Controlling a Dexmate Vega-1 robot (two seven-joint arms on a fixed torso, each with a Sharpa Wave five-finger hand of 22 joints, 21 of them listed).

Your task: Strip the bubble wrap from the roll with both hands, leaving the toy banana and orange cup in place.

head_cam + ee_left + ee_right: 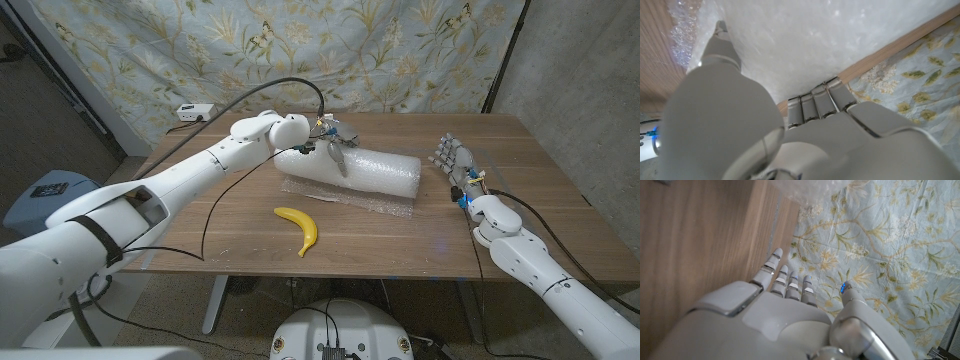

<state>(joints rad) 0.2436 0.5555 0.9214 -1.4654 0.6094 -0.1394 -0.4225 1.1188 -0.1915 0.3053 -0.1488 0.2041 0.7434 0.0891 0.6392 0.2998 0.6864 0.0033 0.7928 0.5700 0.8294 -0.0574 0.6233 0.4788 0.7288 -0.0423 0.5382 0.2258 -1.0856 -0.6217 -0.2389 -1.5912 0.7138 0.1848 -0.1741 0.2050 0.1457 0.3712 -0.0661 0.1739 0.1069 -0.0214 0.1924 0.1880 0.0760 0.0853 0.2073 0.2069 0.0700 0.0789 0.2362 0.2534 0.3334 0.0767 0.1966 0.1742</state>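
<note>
We see the roll of bubble wrap (pixel 355 170) lying on its side at the middle of the wooden table (pixel 200 225), with a loose sheet of wrap (pixel 345 198) spread flat under its near side. The left hand (pixel 325 140) is on the roll just left of its middle: in the left wrist view its fingers (pixel 817 102) curl down against the far side of the wrap and the thumb presses the near side, so we read it as gripping. The right hand (pixel 455 165) stands on edge just right of the roll, apart from it, fingers (pixel 787 280) extended and spread, holding nothing. The toy banana (pixel 300 228) lies near the table's front edge, apart from the roll.
</note>
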